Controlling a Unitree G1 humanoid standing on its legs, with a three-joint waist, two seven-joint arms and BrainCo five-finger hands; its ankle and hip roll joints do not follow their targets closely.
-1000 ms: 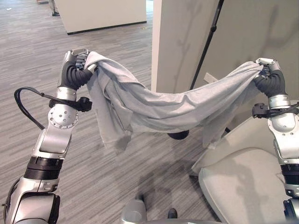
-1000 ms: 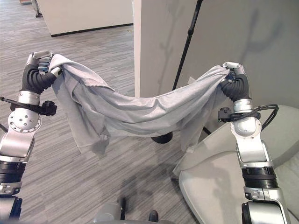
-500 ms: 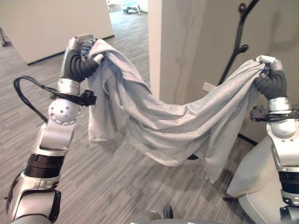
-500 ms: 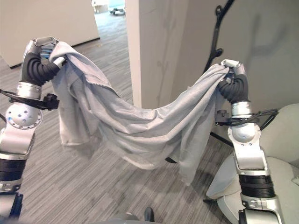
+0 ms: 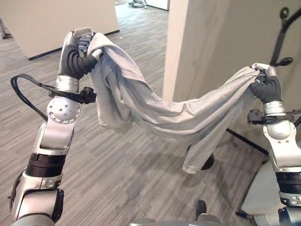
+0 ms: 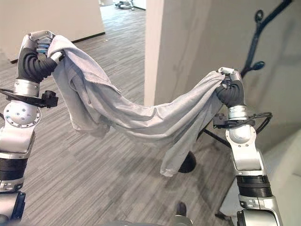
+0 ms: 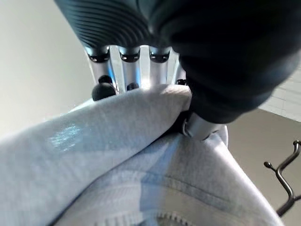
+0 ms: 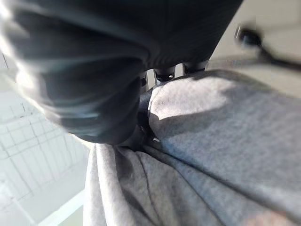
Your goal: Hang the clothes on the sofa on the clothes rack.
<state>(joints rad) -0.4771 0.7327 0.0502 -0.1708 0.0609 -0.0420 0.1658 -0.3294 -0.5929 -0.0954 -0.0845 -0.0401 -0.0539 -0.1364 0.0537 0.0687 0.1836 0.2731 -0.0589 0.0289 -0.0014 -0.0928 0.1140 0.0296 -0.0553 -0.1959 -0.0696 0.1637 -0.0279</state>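
light grey zip-up cloth garment (image 5: 174, 115): sags above the grey striped floor (image 5: 117, 174), strung between both hands | left hand (image 5: 80, 47): fingers clenched on one end | right hand (image 5: 264, 82): fingers clenched on the other end, near the black metal clothes rack (image 6: 259, 40)

Probably an office: grey striped carpet floor (image 5: 131, 179), plain white partition walls (image 5: 61, 21), a black coat stand (image 6: 256, 42).

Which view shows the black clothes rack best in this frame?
The right eye view: the clothes rack shows its pole, hooks and round base behind the grey garment. The left eye view crops its top; the left wrist view catches one hook; the right wrist view blurs it.
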